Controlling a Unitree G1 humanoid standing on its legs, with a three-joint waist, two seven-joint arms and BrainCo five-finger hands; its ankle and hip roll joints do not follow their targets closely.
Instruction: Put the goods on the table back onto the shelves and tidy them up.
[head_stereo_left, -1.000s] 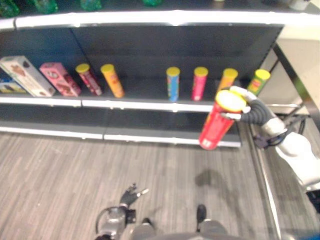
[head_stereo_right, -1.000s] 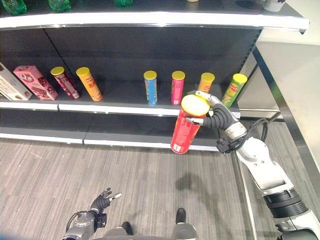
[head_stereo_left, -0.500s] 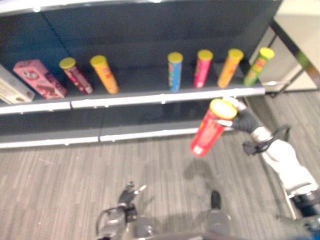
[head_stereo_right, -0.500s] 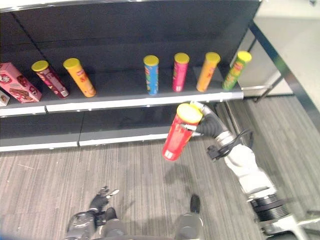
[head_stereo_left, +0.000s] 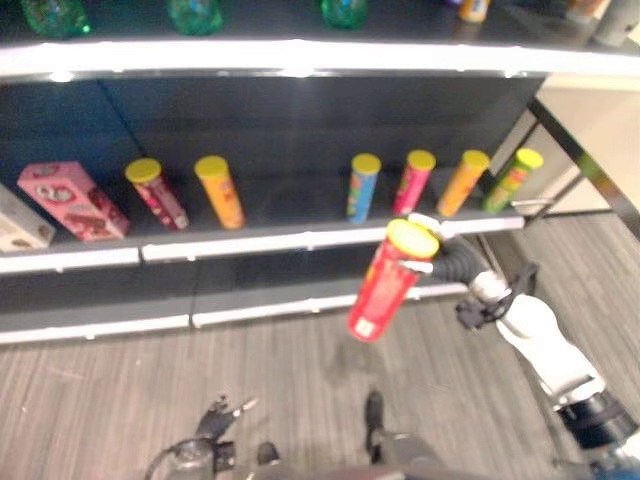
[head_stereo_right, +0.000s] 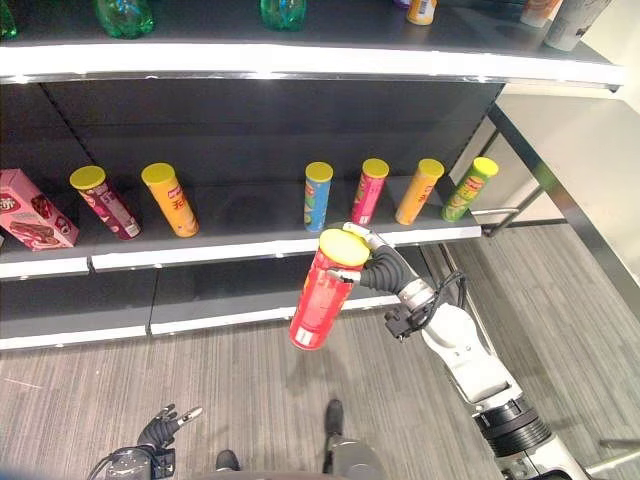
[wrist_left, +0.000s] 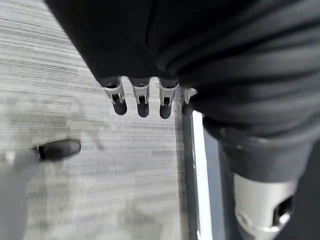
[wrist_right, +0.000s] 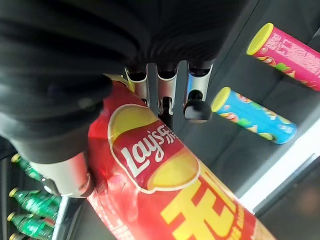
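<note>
Head views: the right hand (head_stereo_right: 378, 268) grips a red canister (head_stereo_right: 322, 301) near its yellow lid, held in front of the shelf (head_stereo_right: 250, 238), long axis tilted, lid uppermost toward the hand. Left wrist view: left hand (wrist_left: 142, 97), fingers relaxed, empty. Right wrist view: fingers (wrist_right: 165, 92) wrap the red canister; blue canister (wrist_right: 252, 116) and pink canister (wrist_right: 287, 50) stand beyond.

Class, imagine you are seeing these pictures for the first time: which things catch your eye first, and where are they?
First comes the red can with a yellow lid, held tilted in the air in front of the shelf by the right robot hand, whose fingers curl round its top. Behind it a row of colourful cans stands on the dark shelf, with a pink box at the left end. The left robot hand hangs low over the grey floor.
</note>
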